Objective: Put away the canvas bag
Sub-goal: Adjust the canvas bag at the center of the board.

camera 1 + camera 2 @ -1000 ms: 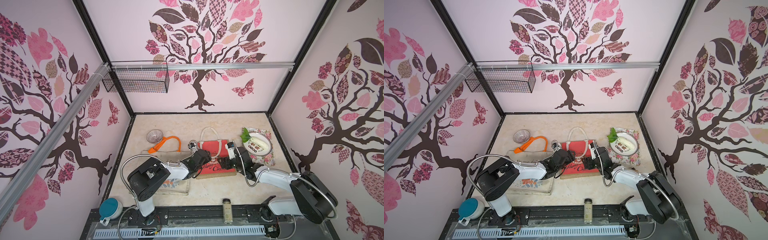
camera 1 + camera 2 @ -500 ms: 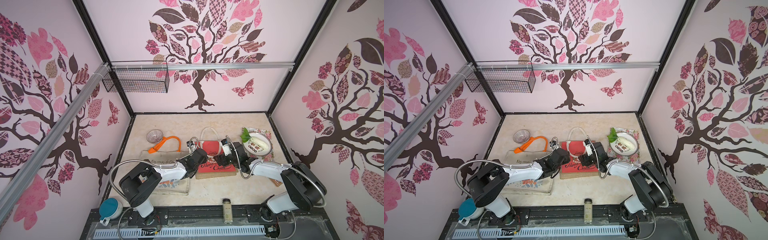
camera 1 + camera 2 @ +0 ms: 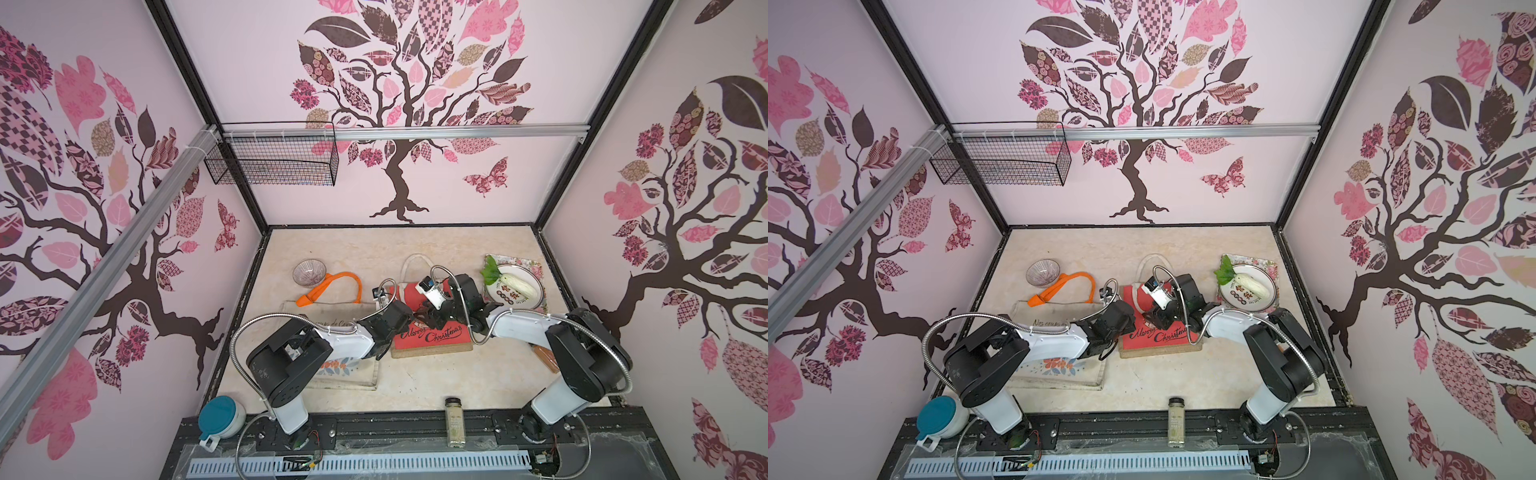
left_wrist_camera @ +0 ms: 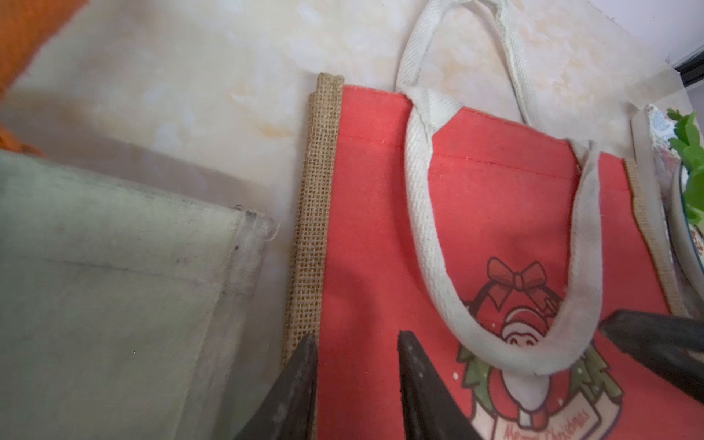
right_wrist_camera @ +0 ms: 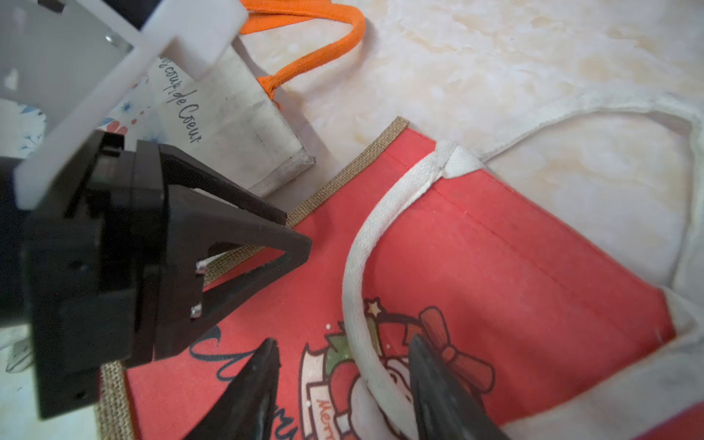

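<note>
A red canvas bag [image 3: 436,337] [image 3: 1158,341] printed "Merry Christmas", with burlap side strips, lies flat mid-table. One white handle [image 4: 423,228] [image 5: 365,247] is folded onto its face; the other loops out behind it. My left gripper [image 4: 356,343] [image 3: 411,322] is open low over the bag's left edge, one fingertip by the burlap strip, with only flat red cloth between the fingers. My right gripper [image 5: 343,341] [image 3: 430,321] is open over the printed wreath, and the folded white handle runs between its fingers. The two grippers almost meet.
A cream tote [image 3: 324,308] with orange handles [image 3: 332,286] lies left of the red bag, under the left arm. A small bowl [image 3: 307,273] sits behind it. A plate [image 3: 534,301] with a toy cabbage stands right. A spice jar [image 3: 455,422], a teal-lidded tub [image 3: 220,417], and a wall-mounted wire basket [image 3: 274,160] also show.
The right gripper has moved left across the red bag; the left one has shifted only a little. Both sets of jaws have narrowed. The right gripper now straddles the folded handle.
</note>
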Tool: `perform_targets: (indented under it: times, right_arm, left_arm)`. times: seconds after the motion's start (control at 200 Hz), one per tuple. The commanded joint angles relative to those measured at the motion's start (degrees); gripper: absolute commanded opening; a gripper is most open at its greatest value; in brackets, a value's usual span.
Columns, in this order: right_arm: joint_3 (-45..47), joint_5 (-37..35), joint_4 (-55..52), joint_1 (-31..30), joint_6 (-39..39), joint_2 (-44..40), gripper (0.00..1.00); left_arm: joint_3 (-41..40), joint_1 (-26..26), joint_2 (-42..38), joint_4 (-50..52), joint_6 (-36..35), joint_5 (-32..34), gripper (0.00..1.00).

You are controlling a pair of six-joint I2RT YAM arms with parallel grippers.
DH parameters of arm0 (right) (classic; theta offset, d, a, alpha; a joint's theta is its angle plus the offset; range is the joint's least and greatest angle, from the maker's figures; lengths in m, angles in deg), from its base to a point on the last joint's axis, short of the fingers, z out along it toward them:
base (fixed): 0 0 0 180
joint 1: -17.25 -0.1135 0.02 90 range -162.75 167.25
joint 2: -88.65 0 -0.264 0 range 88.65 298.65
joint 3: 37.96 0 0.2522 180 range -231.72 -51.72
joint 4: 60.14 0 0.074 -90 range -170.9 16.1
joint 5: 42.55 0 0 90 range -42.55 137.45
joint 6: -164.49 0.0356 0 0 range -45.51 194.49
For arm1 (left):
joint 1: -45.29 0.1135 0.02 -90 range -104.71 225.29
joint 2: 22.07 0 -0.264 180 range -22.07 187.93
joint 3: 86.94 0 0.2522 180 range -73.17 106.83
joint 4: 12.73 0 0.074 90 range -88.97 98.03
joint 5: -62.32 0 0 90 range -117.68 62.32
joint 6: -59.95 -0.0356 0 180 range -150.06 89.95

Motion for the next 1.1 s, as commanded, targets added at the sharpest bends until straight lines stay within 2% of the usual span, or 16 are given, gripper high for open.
perform_targets:
  times: [0.0,0.08,0.165,0.31,0.415,0.575,0.685,0.725,0.755,0.775,0.96,1.095]
  right_arm:
    - [-6.1,-1.7,-7.9,-0.4,-1.7,3.5,0.6]
    - [-12.1,-6.8,-16.7,-0.8,-3.9,5.7,0.63]
    - [-17.1,-7.8,-26.9,-0.7,-9.1,7.3,0.62]
    - [-12.6,-5.8,-23.2,-0.8,-14.5,8.1,0.6]
    - [-13.9,-6.2,-25.2,-0.9,-16.2,9.2,0.6]
    - [-15.6,-8.0,-26.0,-0.9,-17.6,11.5,0.57]
    - [-16.5,-9.0,-25.2,-0.9,-20.0,12.8,0.43]
    - [-17.1,-8.5,-26.2,-0.9,-20.5,13.2,0.28]
    - [-17.3,-8.1,-27.0,-0.9,-21.0,13.4,0.13]
    - [-17.3,-7.9,-27.1,-0.9,-20.9,13.3,0.09]
    - [-17.5,-4.2,-26.6,-0.7,-20.0,9.0,0.07]
    - [-22.5,-4.8,-30.1,0.2,-20.1,8.1,0.08]
  left_arm:
    - [-1.7,0.4,0.1,-1.7,-0.6,-1.0,0.36]
    - [-2.4,0.5,-0.2,-1.8,-0.2,-1.1,0.36]
    - [-3.4,0.9,-0.8,-2.8,0.5,-1.3,0.35]
    - [-4.3,0.9,-1.7,-4.8,0.7,-1.3,0.32]
    - [-6.6,1.0,-3.1,-8.7,0.1,-0.6,0.29]
    - [-6.2,1.1,-2.4,-8.5,-0.8,-1.9,0.29]
    - [-6.2,1.1,-1.9,-9.1,-1.0,-3.2,0.28]
    - [-6.3,1.0,-1.8,-9.1,-1.2,-3.7,0.27]
    - [-6.3,1.1,-1.7,-9.1,-1.3,-3.9,0.27]
    - [-6.4,1.1,-1.7,-9.2,-1.4,-4.0,0.26]
    - [-6.2,1.0,0.8,-10.0,-2.5,-6.0,0.26]
    - [-5.5,0.9,2.8,-9.9,-3.1,-7.8,0.26]
